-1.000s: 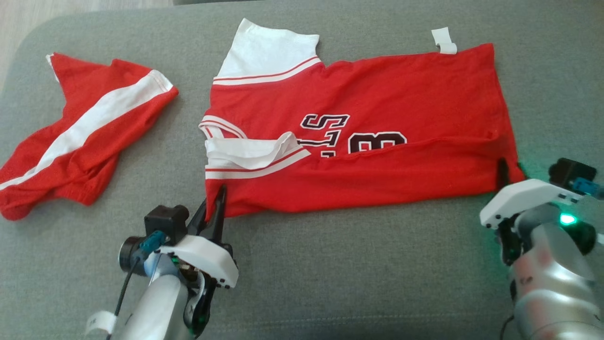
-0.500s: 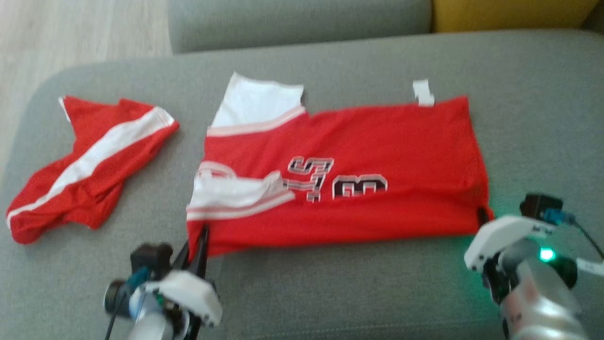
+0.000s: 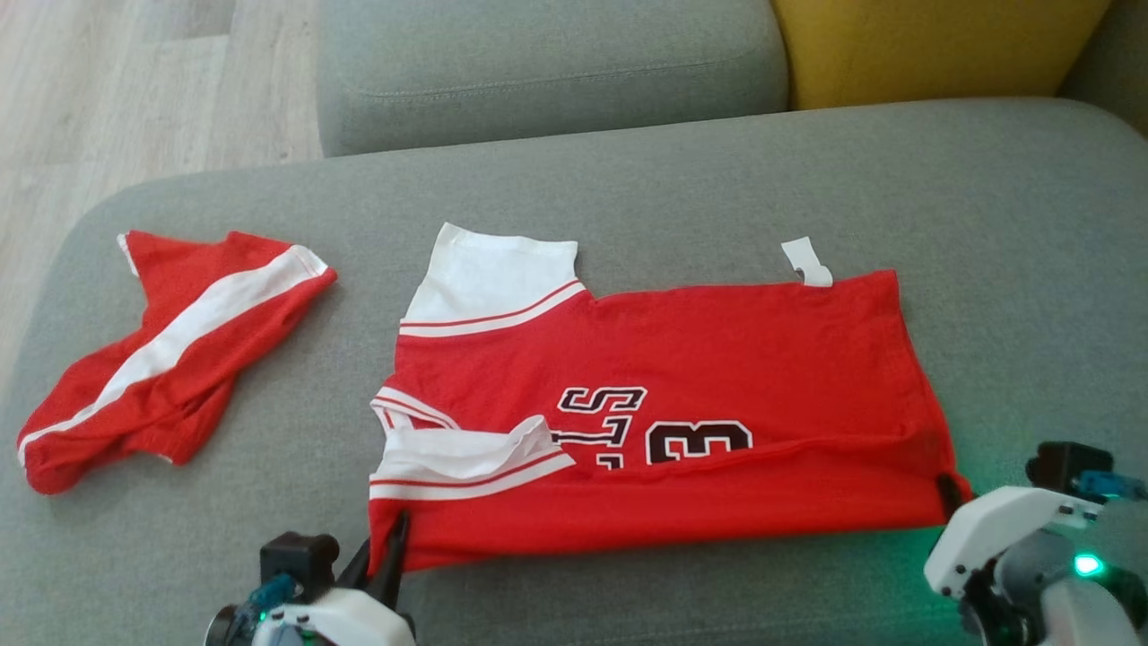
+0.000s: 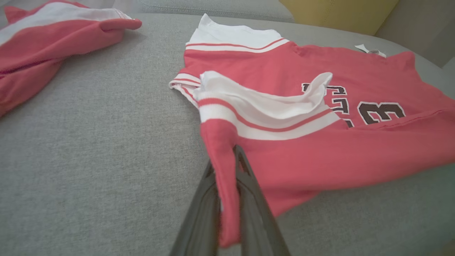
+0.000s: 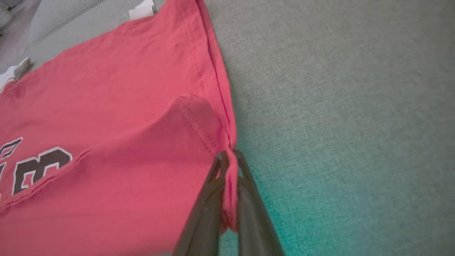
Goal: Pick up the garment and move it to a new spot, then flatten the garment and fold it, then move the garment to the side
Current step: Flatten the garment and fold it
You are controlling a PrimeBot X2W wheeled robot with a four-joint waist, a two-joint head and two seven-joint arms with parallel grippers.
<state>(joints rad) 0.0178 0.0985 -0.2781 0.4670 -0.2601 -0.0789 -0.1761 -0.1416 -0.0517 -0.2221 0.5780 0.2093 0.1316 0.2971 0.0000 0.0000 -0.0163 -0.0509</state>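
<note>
Red jersey (image 3: 664, 395) lies spread mid sofa (image 3: 628, 197), near strip creased over. Right gripper (image 5: 230, 156) has just clamped onto the near-right corner; left gripper (image 4: 227, 161) stays pinched on the near-left corner. Both near corners now held, so the fold lift looks ready. Shorts (image 3: 170, 350) sit left, apart.

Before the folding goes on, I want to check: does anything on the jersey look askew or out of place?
Yes. On the jersey, the near white sleeve is bunched and turned back over the front, overlapping the black lettering, while the far sleeve lies flat. A white tag sticks out past the far edge.
</note>
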